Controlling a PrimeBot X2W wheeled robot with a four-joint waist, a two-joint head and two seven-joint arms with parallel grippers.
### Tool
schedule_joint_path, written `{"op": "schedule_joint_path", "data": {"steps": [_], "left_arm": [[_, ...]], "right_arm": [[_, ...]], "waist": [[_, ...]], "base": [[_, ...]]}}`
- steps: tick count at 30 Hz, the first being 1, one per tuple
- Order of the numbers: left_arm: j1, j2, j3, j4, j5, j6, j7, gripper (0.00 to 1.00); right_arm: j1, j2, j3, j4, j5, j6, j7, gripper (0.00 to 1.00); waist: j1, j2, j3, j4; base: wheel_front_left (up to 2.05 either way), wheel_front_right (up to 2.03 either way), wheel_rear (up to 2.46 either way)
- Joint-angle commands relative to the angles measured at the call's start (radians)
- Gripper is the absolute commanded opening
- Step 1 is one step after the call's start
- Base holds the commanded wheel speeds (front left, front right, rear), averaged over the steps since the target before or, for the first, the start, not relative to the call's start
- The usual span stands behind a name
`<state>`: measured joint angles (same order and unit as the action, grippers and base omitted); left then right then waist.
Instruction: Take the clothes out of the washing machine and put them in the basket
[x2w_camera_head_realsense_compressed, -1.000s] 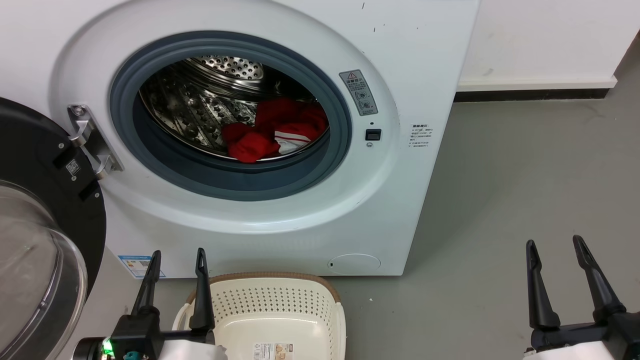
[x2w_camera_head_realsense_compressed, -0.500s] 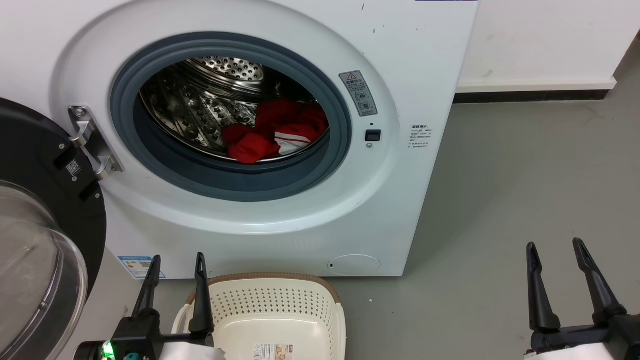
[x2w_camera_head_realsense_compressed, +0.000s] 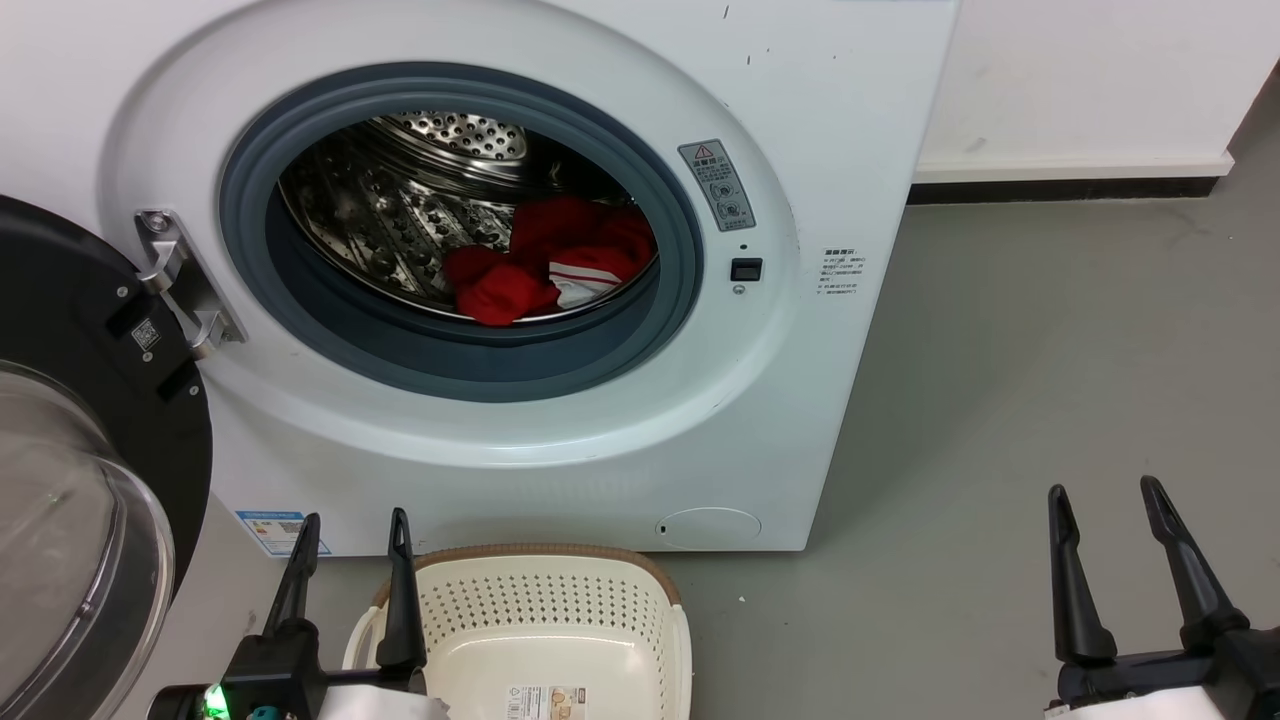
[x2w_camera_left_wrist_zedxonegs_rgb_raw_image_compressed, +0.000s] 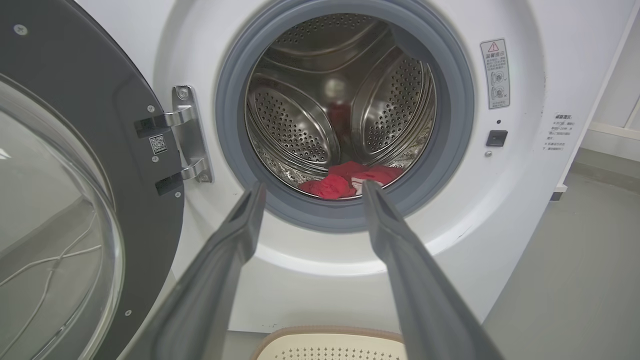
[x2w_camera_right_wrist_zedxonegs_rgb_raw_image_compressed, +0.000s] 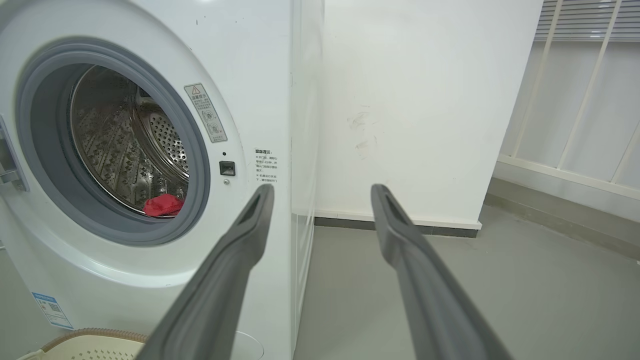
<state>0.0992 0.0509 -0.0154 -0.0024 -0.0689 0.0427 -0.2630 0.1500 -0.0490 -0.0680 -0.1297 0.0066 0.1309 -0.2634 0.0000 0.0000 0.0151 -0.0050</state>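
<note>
LAUNDRY WAITING: The clothes (x2w_camera_head_realsense_compressed: 545, 262), a red garment with a white, red-striped part, lie heaped at the bottom of the perforated steel drum (x2w_camera_head_realsense_compressed: 400, 210) of the white washing machine (x2w_camera_head_realsense_compressed: 600, 480). They sit toward the right of its porthole, just behind the grey seal (x2w_camera_head_realsense_compressed: 470, 365). The machine's black-framed glass door (x2w_camera_head_realsense_compressed: 70, 300) stands swung wide open on a metal hinge (x2w_camera_head_realsense_compressed: 185, 285), at the machine's left side as the head camera sees it.

On the grey floor (x2w_camera_head_realsense_compressed: 1000, 400) directly in front of the machine, below the porthole, sits the cream basket (x2w_camera_head_realsense_compressed: 560, 600) with its brown rim, a label sticker showing on its bottom.

The robot's left hand (x2w_camera_head_realsense_compressed: 355, 516) hangs before the machine's lower left corner, just beside the basket's left edge, released with its two dark fingers parted. In the left wrist view the fingers point at the porthole's lower lip, with the clothes seen between their tips. The right hand (x2w_camera_head_realsense_compressed: 1101, 486) is out past the machine's right side, over the floor and well apart from the basket, its fingers likewise spread and released.

A warning sticker (x2w_camera_head_realsense_compressed: 717, 185) marks the machine's front, right of the porthole.
</note>
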Motion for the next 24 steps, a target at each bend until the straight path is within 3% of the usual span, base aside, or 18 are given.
{"op": "schedule_joint_path", "data": {"steps": [1,7,12,24], "left_arm": [[0.004,-0.001,0.003,0.003,-0.002,0.0,-0.003,1.0],[-0.03,-0.001,0.012,0.019,-0.005,-0.012,-0.003,1.0],[-0.103,0.002,0.048,0.062,0.007,-0.052,-0.003,1.0],[-0.425,0.098,0.118,0.195,0.034,-0.124,-0.003,1.0]], "right_arm": [[0.007,-0.002,0.002,-0.002,0.001,0.0,-0.002,1.0],[-0.007,-0.002,0.011,-0.004,0.001,0.0,-0.002,1.0],[-0.035,-0.002,0.03,-0.013,-0.005,0.0,-0.002,1.0],[-0.134,-0.002,0.058,-0.042,0.017,0.0,-0.002,1.0]], "waist": [[0.0,0.0,0.001,-0.001],[0.0,0.0,0.013,-0.012],[0.0,0.0,0.043,-0.038],[0.0,0.0,0.216,-0.133]], "base": [[0.0,0.0,0.0],[0.0,0.0,0.0],[0.0,0.0,0.0],[0.0,0.0,0.0]]}}
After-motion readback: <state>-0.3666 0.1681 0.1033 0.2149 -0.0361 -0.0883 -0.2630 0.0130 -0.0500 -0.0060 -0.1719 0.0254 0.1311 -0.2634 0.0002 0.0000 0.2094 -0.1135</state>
